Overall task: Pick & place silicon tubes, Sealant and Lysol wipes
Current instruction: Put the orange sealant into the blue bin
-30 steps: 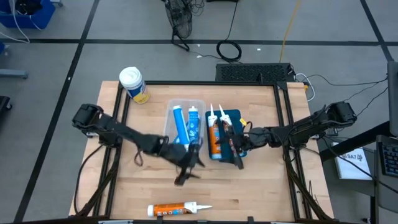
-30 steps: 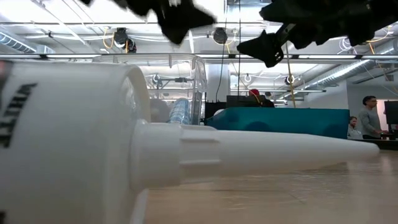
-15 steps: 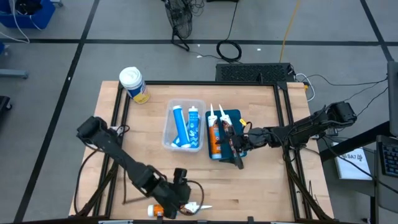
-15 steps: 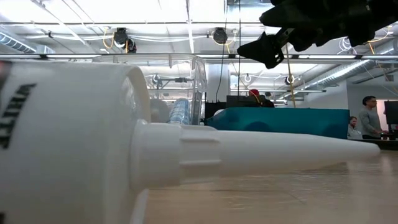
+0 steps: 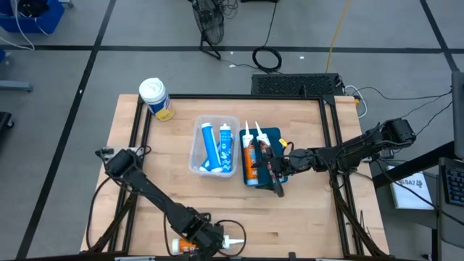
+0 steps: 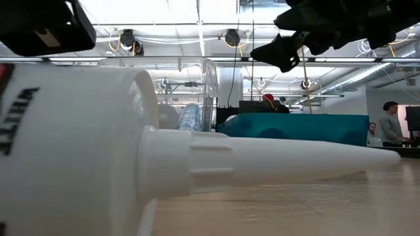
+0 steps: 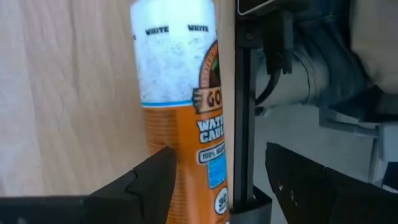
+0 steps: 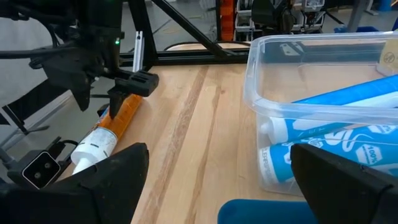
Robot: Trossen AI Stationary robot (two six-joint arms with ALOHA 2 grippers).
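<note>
Left gripper (image 5: pixel 205 236) is down at the near edge of the wooden table (image 5: pixel 304 217), right over the loose orange sealant cartridge w/ white nozzle (image 5: pixel 210 243) lying flat there. From its wrist cam the dark fingers (image 7: pixel 158 180) straddle the orange body, jaws parted either side, not clamped; cartridge lies along the black frame rail (image 7: pixel 239 124) at the table's edge.

Right gripper (image 5: pixel 274 174) hangs over the teal tray (image 5: pixel 274 138) mid-table, fingers spread wide, nothing in them. Two more orange cartridges w/ white nozzles (image 5: pixel 250 156) lie in that tray.

Clear plastic bin (image 5: pixel 214 145) sits just beside the tray, toward the left arm's side, w/ three slim blue silicone tubes (image 5: pixel 211 148) lying in it.

Lysol wipes, the upright canister w/ round white lid and yellow label (image 5: pixel 156 98), stands at the far left corner of the table, well apart from both grippers, untouched.

Low cam is mostly filled by the near cartridge's white nozzle (image 6: pixel 262 160); a person (image 6: pixel 392 124) is in the room behind.
</note>
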